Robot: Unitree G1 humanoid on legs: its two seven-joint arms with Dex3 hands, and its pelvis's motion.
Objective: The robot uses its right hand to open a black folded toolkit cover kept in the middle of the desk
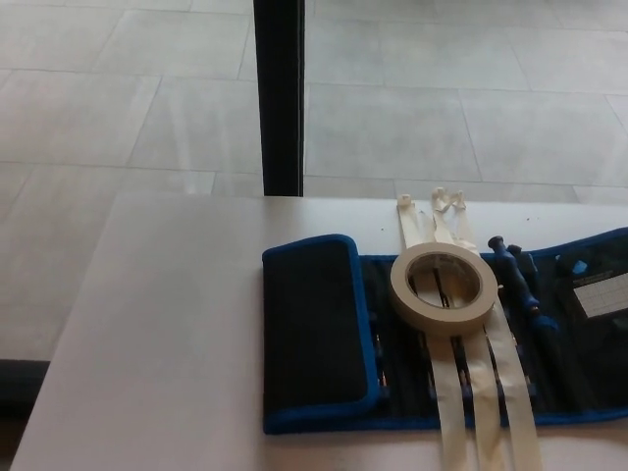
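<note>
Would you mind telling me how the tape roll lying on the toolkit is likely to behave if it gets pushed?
The tape roll lies flat, so it would probably slide, not roll. It looks like a thin hollow ring, so likely light and easy to shift. It rests on pale strips across the soft toolkit, so it may drag on them.
</note>
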